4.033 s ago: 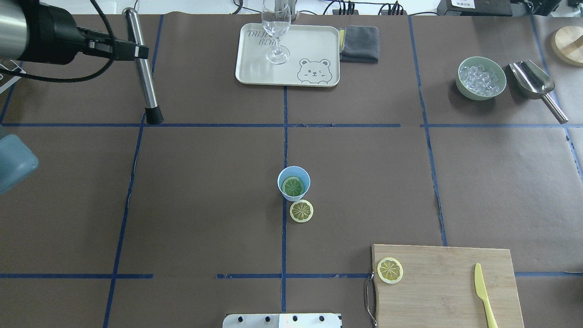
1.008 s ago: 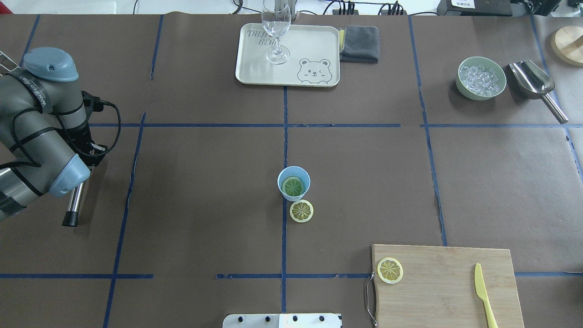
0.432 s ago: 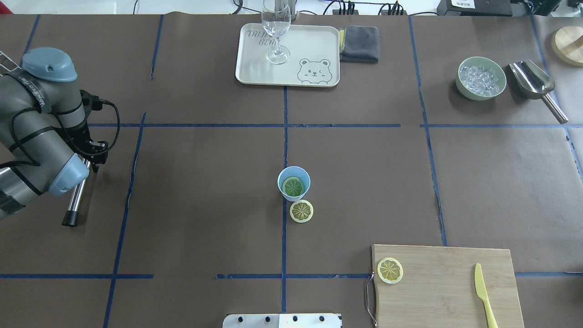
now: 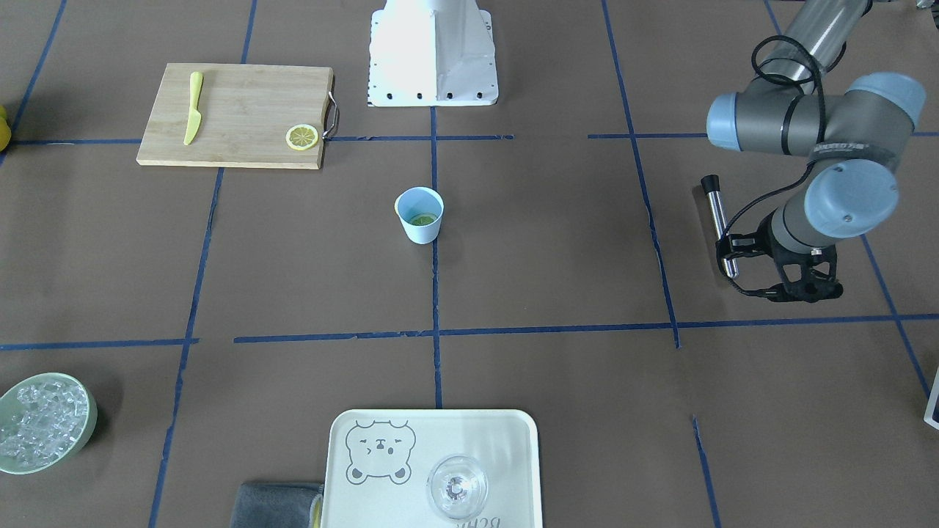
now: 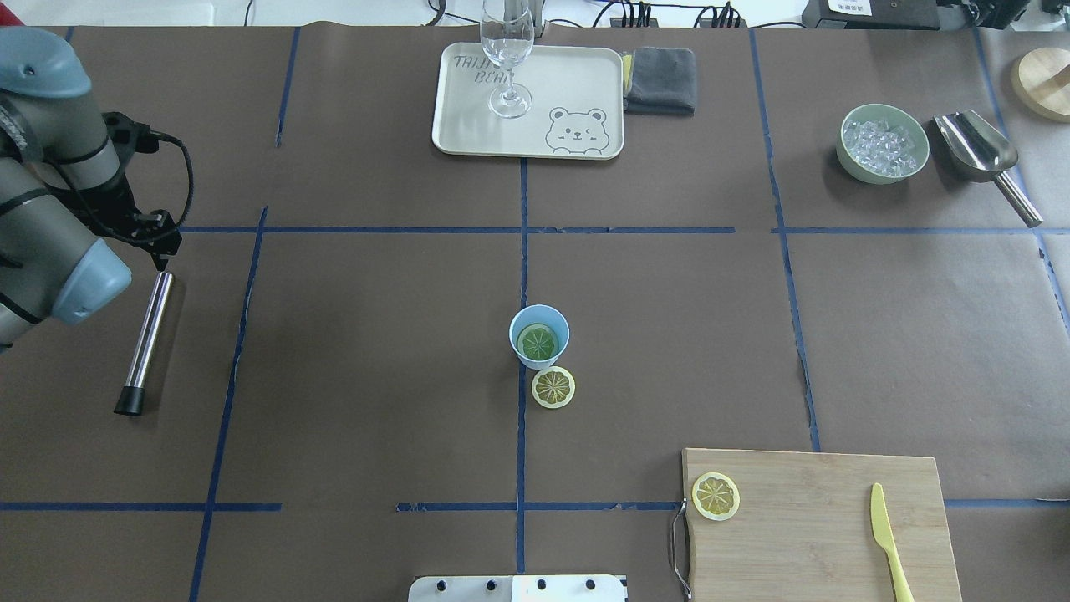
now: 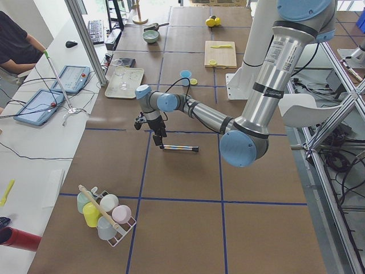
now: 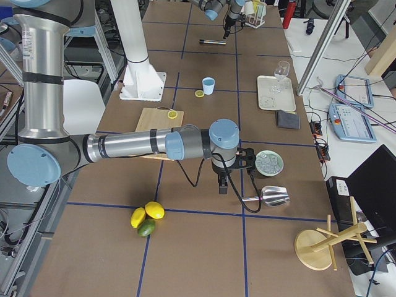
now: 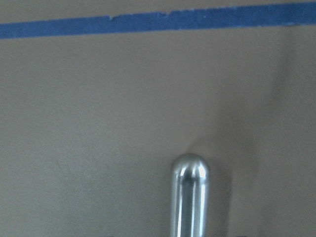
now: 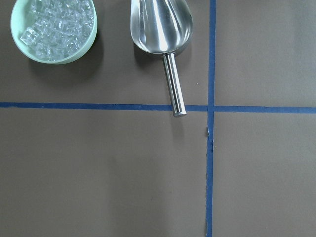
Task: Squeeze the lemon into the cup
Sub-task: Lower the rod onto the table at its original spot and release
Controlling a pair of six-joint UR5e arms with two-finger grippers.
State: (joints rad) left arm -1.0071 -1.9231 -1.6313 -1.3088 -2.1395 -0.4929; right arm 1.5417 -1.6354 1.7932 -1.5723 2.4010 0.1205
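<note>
Cup [image 5: 539,336]: light blue, no handle, upright at mid-table on a blue tape line.

Lemon slice [image 5: 537,342]: flat on the bottom inside the cup.

Second slice [image 5: 553,387]: flat on the table just beside the cup, on the robot's side; touching its base or a hair apart, cannot tell.

Third slice [image 5: 715,496]: on the cutting board's corner nearest the cup, well apart from it.

Cutting board [image 5: 819,527]: wooden, nearer the robot than the cup and to the robot's right. Yellow knife [image 5: 888,539] on the end away from the cup.

Metal rod [image 5: 148,334]: flat on the table, well to the robot's left of the cup, black-capped end toward the robot.

Left gripper [image 4: 735,268]: over the rod's rounded end, far left of the cup; jaws spread, rod loose on the table beneath.

Right gripper [image 7: 223,185]: far right of the cup, hovering near the scoop; seen only from the right-side camera, so jaws parted or closed cannot be told.

Tray [image 5: 585,84]: beyond the cup, carrying an upright stemmed glass [image 5: 507,58]. Grey cloth [image 5: 660,79] against its right edge.

Bowl [image 5: 873,176]: pale green, filled with ice, beyond and far right of the cup. Steel scoop [image 5: 974,146] just beside it, farther from the cup.
</note>
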